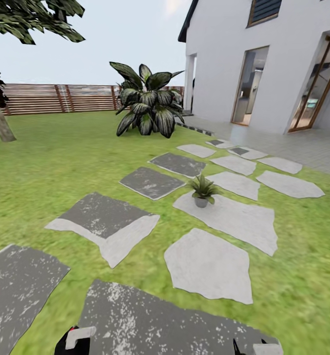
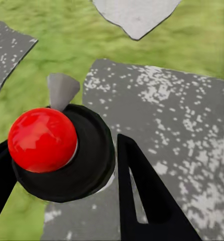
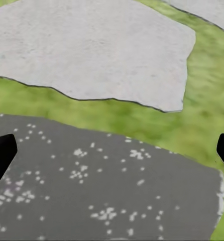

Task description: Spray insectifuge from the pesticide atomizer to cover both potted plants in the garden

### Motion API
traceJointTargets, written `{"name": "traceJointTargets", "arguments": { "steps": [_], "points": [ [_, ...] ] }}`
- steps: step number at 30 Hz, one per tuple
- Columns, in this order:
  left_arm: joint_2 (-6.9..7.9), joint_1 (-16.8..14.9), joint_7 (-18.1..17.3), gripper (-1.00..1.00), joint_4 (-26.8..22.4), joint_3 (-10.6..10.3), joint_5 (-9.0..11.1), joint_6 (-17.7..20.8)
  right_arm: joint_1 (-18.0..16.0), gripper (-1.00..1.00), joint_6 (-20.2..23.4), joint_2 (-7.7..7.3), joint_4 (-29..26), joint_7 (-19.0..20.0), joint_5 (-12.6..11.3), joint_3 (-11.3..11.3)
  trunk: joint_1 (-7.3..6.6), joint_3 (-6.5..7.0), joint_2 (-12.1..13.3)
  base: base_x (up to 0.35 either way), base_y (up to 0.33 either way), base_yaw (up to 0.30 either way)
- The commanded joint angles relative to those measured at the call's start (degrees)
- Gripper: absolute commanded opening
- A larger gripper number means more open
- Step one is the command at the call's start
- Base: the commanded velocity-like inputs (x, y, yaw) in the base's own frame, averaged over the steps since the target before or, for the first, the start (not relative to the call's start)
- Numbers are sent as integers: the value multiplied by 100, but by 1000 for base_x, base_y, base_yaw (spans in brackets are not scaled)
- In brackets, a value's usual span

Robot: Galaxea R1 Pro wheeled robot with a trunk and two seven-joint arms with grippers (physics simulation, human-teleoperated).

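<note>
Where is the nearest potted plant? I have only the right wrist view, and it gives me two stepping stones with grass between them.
Observer: In the head view, one potted plant stands ahead, slightly to the right, on a pale stepping stone.
Operator: What is at the left hand?
Observer: The left wrist view has a red ball on a black round part between the fingers of the left hand. I cannot tell what it is.
Operator: What lies beyond the plant?
Observer: A big dark-leaved bush, a slatted fence and a white house.
</note>
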Motion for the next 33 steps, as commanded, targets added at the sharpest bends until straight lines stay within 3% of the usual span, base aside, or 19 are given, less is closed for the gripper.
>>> {"name": "traceJointTargets", "arguments": {
  "steps": [1,33],
  "points": [
    [-2,-4,9,-100,4,26,-32,-19,-3,100,-14,0,4,-18,7,5,2,-5,-2,294,-142,0],
    [-2,-4,9,-100,4,26,-33,-19,-3,100,-14,0,4,-18,7,7,2,-5,-2,294,-143,-30]
  ]
}}
